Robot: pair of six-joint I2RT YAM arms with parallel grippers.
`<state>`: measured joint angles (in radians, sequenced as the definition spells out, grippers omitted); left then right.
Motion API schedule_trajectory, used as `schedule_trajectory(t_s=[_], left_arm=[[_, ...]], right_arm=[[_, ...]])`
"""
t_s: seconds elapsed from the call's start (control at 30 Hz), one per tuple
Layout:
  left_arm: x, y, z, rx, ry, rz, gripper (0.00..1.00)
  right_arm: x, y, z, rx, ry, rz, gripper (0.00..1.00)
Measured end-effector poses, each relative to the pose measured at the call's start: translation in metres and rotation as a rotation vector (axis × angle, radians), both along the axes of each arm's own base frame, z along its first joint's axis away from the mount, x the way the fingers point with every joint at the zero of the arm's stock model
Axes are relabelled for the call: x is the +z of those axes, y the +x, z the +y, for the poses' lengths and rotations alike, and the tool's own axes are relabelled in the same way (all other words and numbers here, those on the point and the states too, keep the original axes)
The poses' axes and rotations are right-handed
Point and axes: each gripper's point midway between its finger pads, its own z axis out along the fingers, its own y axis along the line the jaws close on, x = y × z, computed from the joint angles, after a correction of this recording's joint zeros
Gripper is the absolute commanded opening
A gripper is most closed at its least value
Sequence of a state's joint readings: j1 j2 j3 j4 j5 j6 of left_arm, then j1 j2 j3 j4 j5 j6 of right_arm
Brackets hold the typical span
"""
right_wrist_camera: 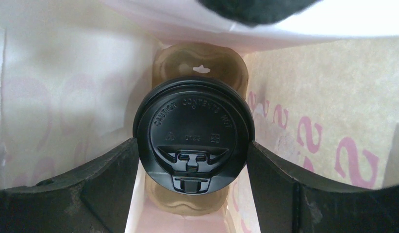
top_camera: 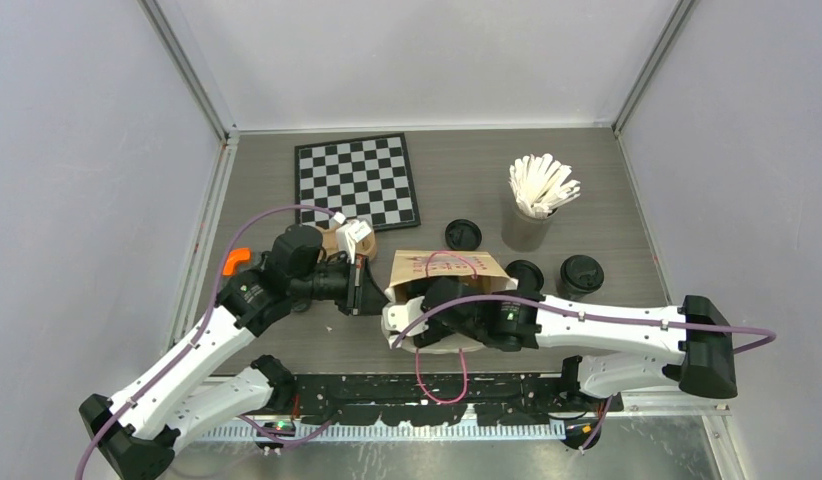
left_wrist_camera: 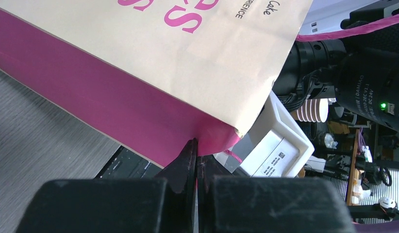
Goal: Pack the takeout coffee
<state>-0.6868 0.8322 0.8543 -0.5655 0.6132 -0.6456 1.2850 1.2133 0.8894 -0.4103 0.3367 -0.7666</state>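
Observation:
A lidded black cup [right_wrist_camera: 193, 141] sits between the fingers of my right gripper [right_wrist_camera: 193, 145], inside the paper bag [top_camera: 449, 268]. The fingers press on both sides of the lid. Below the cup, at the bag's bottom, lies the brown pulp tray [right_wrist_camera: 200, 60]. In the top view the bag hides these fingertips. My left gripper [left_wrist_camera: 196, 148] is shut on the bag's pink side edge [left_wrist_camera: 139, 116], and it also shows at the bag's left [top_camera: 372, 290]. Another lidded black cup [top_camera: 579, 275] stands right of the bag, a black round lid [top_camera: 527, 272] beside it, and a black lid [top_camera: 463, 235] behind the bag.
A grey cup of white sticks [top_camera: 532, 215] stands at the back right. A checkerboard [top_camera: 357, 182] lies at the back left. Another brown pulp tray sits just behind my left wrist. Grey walls close in three sides.

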Motion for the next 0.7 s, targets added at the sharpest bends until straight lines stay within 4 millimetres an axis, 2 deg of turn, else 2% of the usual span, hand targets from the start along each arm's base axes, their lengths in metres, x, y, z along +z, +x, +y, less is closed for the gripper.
schedule_trajectory(t_s=[0.3, 0.7], left_arm=[[-0.002, -0.001, 0.001, 0.007, 0.001, 0.009, 0.00], [-0.008, 0.006, 0.003, 0.049, 0.017, 0.021, 0.00]], right_arm=[[-0.011, 0.007, 0.007, 0.018, -0.004, -0.022, 0.61], [-0.015, 0.018, 0.009, -0.005, 0.006, -0.026, 0.64]])
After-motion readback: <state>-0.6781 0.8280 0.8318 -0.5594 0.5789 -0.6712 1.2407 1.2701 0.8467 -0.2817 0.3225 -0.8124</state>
